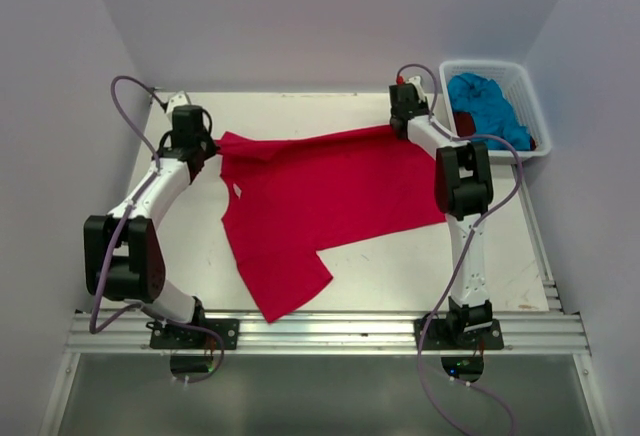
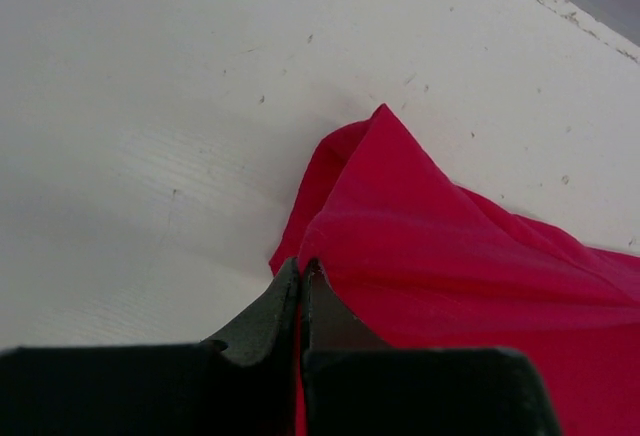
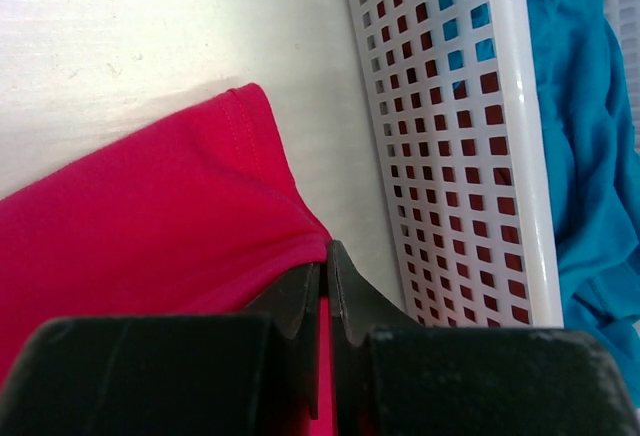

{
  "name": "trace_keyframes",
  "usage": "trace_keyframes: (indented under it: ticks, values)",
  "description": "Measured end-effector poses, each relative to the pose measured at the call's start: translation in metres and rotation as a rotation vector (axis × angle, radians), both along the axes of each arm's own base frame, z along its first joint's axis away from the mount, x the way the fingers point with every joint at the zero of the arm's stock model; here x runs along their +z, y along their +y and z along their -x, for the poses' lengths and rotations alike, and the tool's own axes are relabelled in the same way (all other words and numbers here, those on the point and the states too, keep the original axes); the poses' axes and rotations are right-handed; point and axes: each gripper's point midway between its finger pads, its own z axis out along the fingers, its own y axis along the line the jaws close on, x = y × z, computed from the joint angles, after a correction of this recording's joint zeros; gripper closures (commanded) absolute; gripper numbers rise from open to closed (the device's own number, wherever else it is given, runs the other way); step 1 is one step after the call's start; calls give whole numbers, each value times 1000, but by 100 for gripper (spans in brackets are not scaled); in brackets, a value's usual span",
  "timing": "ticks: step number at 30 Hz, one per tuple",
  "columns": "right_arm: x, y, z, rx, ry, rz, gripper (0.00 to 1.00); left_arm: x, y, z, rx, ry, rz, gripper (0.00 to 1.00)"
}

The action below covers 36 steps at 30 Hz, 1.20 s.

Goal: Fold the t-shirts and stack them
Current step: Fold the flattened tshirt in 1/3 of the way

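The bright red-pink t-shirt lies spread across the middle of the table, one sleeve reaching the near edge. My left gripper is shut on its far left corner; the left wrist view shows the cloth pinched between the jaws of that gripper. My right gripper is shut on its far right corner, with cloth between the jaws in the right wrist view. The turquoise t-shirt and a bit of the dark red t-shirt lie in the basket.
The white plastic basket stands at the back right, close beside my right gripper; its perforated wall fills the right of the right wrist view. The table ends at grey walls behind and on both sides.
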Motion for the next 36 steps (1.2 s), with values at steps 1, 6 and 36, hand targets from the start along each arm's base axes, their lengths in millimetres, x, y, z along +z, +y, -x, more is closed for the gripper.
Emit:
trace_keyframes:
  ticks: [1,6,36]
  values:
    - [1,0,1,-2,-2,2,100,-1,-1,0,0,0,7,100]
    - [4,-3,3,-16,-8,15,84,-9,-12,7,-17,19,45,100]
    - [52,37,0,79,-128,-272,100,38,-75,55,-106,-105,137,100]
